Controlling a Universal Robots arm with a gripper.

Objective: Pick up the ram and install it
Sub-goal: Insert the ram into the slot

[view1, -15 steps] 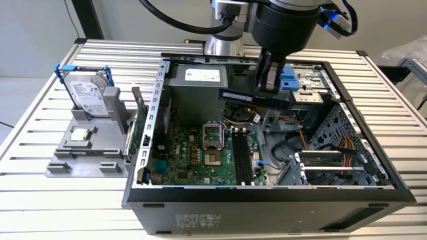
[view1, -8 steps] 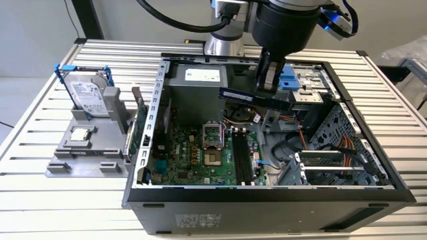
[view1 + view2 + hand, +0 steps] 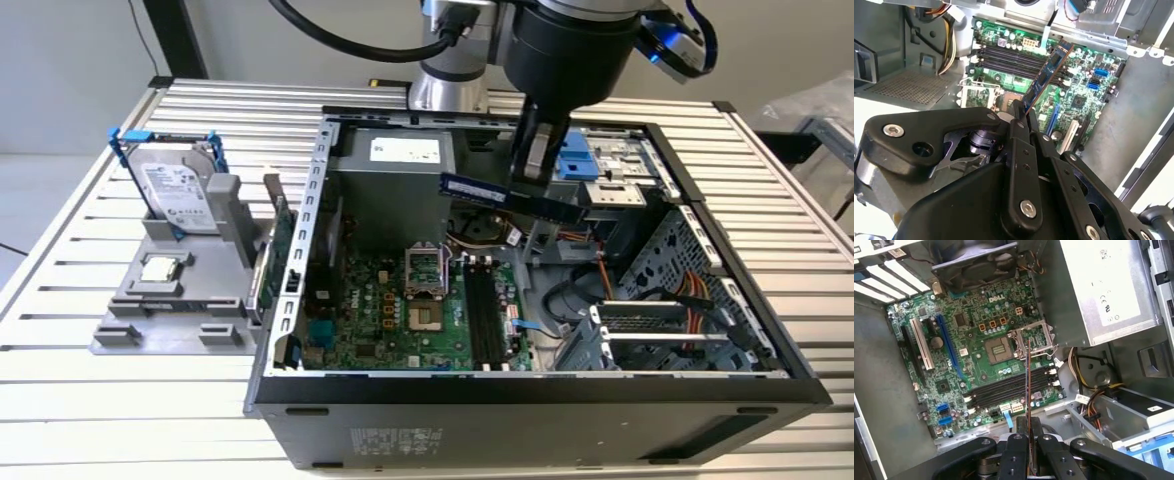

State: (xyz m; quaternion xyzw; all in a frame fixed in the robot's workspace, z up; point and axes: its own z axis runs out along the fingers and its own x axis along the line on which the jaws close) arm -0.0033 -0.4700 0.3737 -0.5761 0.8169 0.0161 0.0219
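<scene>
One stick in play: the hand [image 3: 1021, 112] was closed on the ram [image 3: 1050, 71], pinching its flat faces. The stick hung roughly level inside the open case [image 3: 534, 420], above the memory slots [image 3: 1004, 56] and clear of them. Judged light, stiff, thin and brittle; best gripped across the faces, off the contact edge. Below lay the motherboard [image 3: 387, 320]. Farther out, the hard drive [image 3: 178, 190] stood on the bench [image 3: 67, 390].
</scene>
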